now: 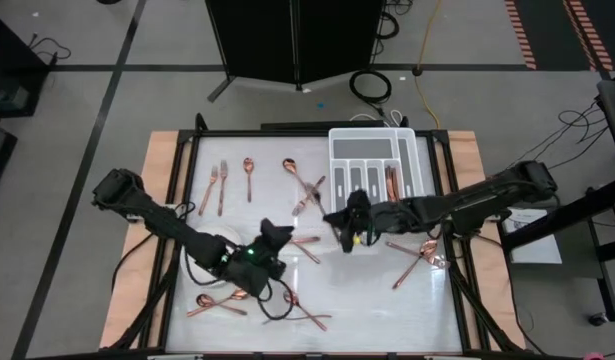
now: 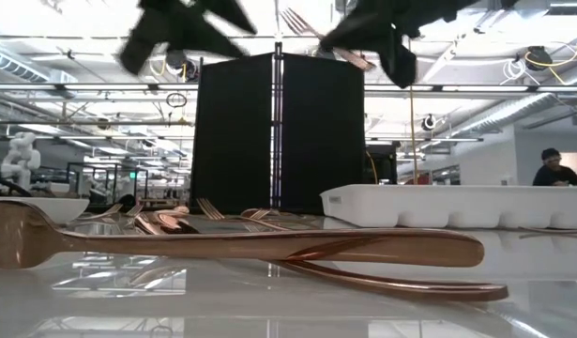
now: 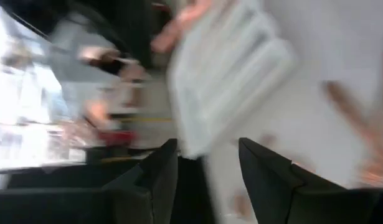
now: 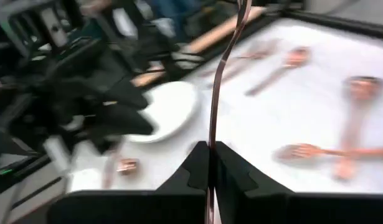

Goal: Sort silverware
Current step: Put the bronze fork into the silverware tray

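Above mid-bench, just short of the white tray (image 1: 375, 165): right gripper (image 1: 349, 232) clamped edge-on to a fork (image 4: 223, 74), liable to pivot or slip free in transit; left gripper (image 1: 275, 236) parted, empty.

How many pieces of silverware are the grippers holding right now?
1. A fork is clamped in the shut right gripper, lifted above the table near the white tray. The left gripper is open and holds nothing.
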